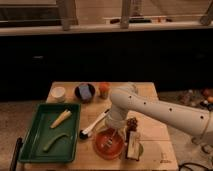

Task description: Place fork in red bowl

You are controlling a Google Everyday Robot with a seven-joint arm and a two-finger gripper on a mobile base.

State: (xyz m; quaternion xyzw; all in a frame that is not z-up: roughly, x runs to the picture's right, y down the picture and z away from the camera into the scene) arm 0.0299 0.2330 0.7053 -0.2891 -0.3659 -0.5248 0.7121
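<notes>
Directly beneath the tool [116, 131], inside the red bowl [100, 152] on the counter [152, 137]: the fork [106, 143], pale, seemingly lying flat; tool's grip state cannot be told. Judged light, stiff, slippery; best taken mid-handle.

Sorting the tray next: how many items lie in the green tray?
2 in the green tray: a yellowish piece at its back, a green one nearer the front. None seems hidden. The pincer hangs over the red bowl.

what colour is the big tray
Green tray, clearest in the camera view; the pincer hangs over the red bowl.
</notes>
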